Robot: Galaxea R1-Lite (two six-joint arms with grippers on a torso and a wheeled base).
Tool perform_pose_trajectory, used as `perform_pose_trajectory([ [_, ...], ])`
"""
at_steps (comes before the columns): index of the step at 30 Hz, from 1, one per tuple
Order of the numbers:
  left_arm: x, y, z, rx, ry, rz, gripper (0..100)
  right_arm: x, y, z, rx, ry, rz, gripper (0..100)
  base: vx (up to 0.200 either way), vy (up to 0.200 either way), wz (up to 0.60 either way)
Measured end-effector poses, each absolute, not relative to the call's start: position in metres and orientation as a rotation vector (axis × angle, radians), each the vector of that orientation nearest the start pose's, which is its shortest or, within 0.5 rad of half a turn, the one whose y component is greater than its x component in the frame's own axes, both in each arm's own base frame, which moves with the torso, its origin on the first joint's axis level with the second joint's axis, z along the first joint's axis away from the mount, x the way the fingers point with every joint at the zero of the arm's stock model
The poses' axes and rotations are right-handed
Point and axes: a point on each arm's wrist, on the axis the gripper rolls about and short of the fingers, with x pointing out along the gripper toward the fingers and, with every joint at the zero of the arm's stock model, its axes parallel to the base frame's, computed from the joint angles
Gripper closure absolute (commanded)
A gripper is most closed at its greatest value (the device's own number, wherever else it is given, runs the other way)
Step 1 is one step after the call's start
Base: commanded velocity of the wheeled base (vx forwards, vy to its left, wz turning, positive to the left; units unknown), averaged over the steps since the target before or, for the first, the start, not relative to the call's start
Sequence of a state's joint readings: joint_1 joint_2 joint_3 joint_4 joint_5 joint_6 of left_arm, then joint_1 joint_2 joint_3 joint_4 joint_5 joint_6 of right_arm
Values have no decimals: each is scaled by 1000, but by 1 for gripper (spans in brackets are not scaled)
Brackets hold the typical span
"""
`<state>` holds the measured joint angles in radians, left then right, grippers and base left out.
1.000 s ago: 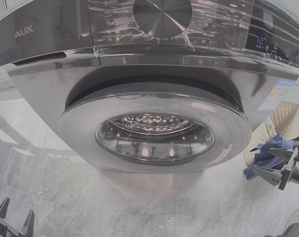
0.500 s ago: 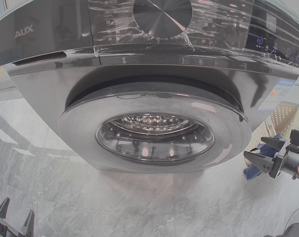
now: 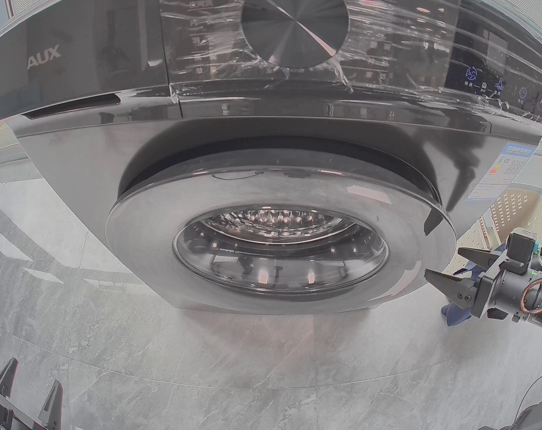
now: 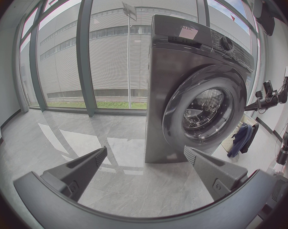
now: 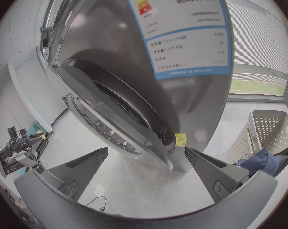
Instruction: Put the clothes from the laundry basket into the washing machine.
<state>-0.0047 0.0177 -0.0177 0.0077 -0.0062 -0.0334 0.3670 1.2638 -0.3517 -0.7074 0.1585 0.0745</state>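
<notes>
Ahead of my right gripper, just off the fingertips, stands the right-hand edge of the washing machine door. Jaws wide, nothing between them.

- Door: round, glass-centred, and stands ajar from the front. From the right wrist view its rim stands proud of the cabinet.
- Rim edge lies in line with the gap between my right fingers, near but not touching. It curves away from the jaws rather than lying square across them.
- Laundry basket: on the floor behind and to the outer side of the right jaws, away from the door. A blue garment hangs over its rim, with a dark garment beside it. Both are in the basket, none in the drum.
- Left gripper: low, jaws wide and empty, well apart from door and basket.

Judgement: nothing can be loaded until the door swings further open. The right arm is much the nearer to both the door edge and the clothes. The coming move depends on hooking that rim edge directly ahead of the right jaws. Risk: the fingers may slide off the smooth curved rim.
</notes>
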Motion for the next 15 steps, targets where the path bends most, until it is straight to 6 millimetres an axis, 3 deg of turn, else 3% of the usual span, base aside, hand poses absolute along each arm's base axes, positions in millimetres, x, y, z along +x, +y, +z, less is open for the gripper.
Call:
perform_pose_trajectory([
  [15, -23, 0, 80, -33, 8, -11, 0, 170, 79, 167, 55, 243, 560, 0, 0, 0, 0],
])
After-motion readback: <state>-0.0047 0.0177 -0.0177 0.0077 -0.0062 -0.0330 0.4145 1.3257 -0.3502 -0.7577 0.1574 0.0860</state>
